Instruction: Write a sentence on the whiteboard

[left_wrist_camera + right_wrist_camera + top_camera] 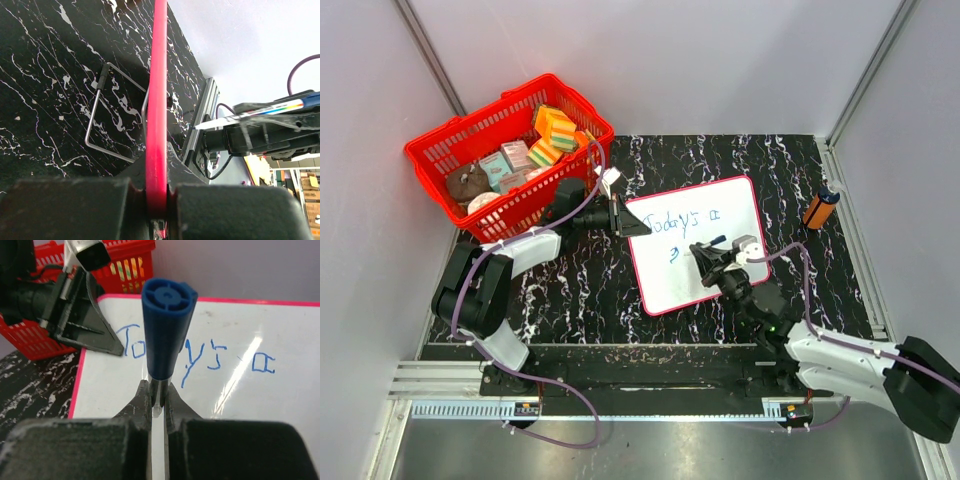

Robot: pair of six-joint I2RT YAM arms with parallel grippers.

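Flat rectangular whiteboard (670, 285): white face, thin red-pink rim.
Handwritten sentence (667, 222): thin blue strokes.
Plastic marker (166, 325): blue end; barrel apparently white with a multicolour band.
Table top (570, 300): black, white marble veining.
Plastic lattice basket (470, 120): bright red.
Sponge blocks (555, 128) in basket: orange, yellow and green stripes.
Small cylinder (822, 208): orange body, dark ends.

Bright, even light; glare streak across whiteboard (235, 390); wrist foregrounds blurred.
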